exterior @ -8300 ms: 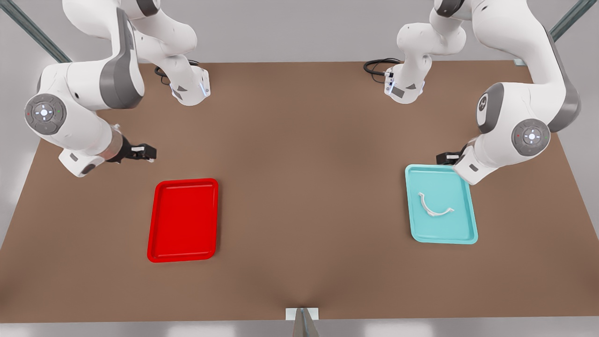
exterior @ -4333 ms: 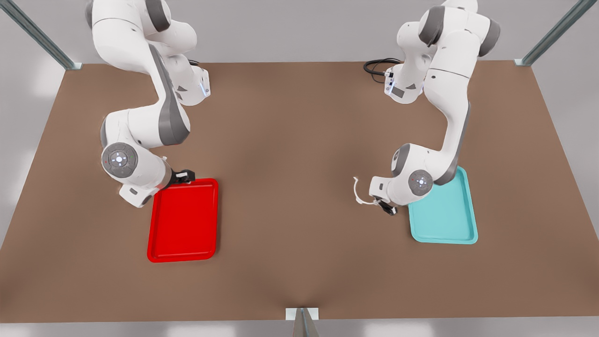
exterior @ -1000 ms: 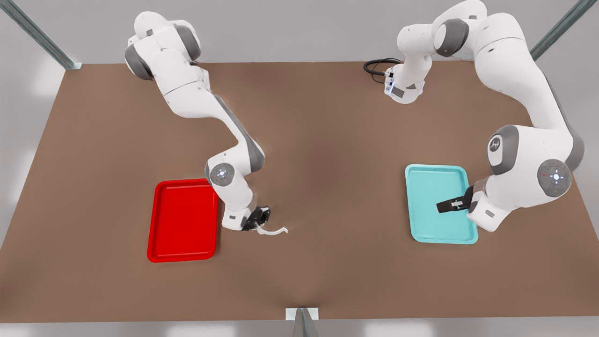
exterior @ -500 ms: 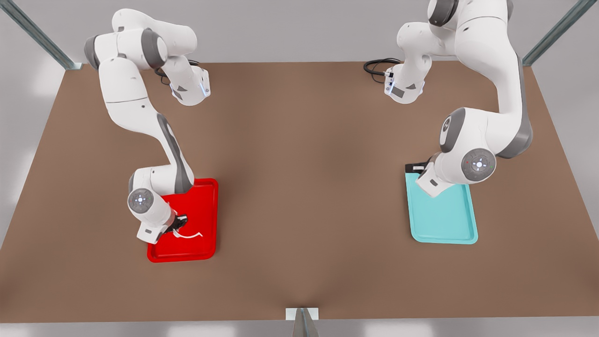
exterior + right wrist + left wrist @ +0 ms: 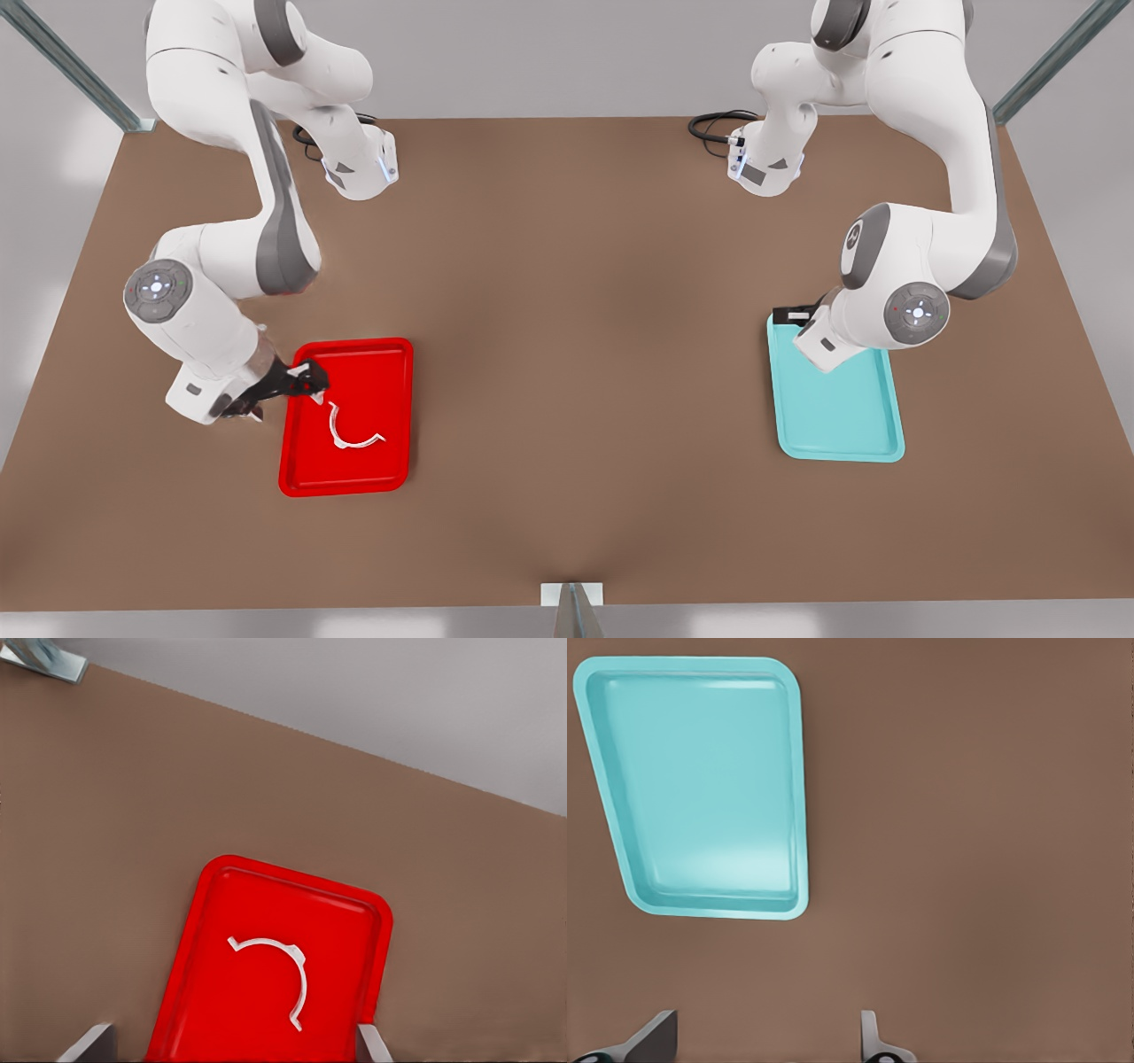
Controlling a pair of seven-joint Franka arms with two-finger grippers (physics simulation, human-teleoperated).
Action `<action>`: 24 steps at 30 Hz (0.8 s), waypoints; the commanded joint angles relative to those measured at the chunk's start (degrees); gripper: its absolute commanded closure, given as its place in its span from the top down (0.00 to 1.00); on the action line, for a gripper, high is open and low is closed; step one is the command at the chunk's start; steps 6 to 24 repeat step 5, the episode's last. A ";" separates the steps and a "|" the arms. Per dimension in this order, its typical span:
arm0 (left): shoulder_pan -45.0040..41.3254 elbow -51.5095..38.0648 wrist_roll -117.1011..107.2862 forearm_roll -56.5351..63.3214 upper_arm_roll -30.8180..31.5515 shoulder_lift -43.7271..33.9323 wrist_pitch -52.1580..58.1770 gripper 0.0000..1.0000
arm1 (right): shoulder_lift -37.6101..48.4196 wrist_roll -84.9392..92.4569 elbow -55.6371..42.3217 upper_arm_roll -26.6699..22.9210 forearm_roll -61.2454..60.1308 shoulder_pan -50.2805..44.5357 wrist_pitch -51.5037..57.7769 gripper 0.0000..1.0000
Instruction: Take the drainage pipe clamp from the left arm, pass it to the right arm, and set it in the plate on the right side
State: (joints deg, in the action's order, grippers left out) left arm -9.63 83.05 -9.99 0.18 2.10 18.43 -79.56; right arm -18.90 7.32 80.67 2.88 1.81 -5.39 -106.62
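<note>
The drainage pipe clamp [image 5: 353, 431], a thin white half-ring, lies loose and flat in the red plate [image 5: 381, 372] on the front view's left. In the right wrist view the clamp [image 5: 304, 979] rests in the plate [image 5: 345, 930], apart from the fingers. My right gripper [image 5: 297, 383] hovers over the plate's far left corner, open and holding nothing; its fingertips [image 5: 96, 1038] stand wide apart. My left gripper [image 5: 793, 315] waits open at the far corner of the cyan tray [image 5: 842, 416], its fingertips [image 5: 873, 1036] spread.
The cyan tray [image 5: 700, 771] holds nothing. Both arm bases and black cables [image 5: 713, 124] stand at the far edge of the brown table [image 5: 576, 310]. A small metal bracket [image 5: 571, 595] sits at the near edge.
My right gripper has let go of the clamp and drawn back toward the front view's left. The clamp now lies free in the red plate. The left arm has hardly moved.
</note>
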 commanded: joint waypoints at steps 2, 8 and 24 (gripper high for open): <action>0.05 -2.11 1.38 -0.53 0.01 -0.15 0.46 1.00 | 9.82 -17.96 4.13 -0.24 -2.60 0.91 24.17 1.00; 0.40 -3.78 1.29 -0.61 -0.08 -0.50 2.31 1.00 | 19.07 -17.87 11.71 -0.59 -2.07 1.70 24.79 1.00; 0.40 -3.78 1.29 -0.61 -0.08 -0.50 2.31 1.00 | 19.07 -17.87 11.71 -0.59 -2.07 1.70 24.79 1.00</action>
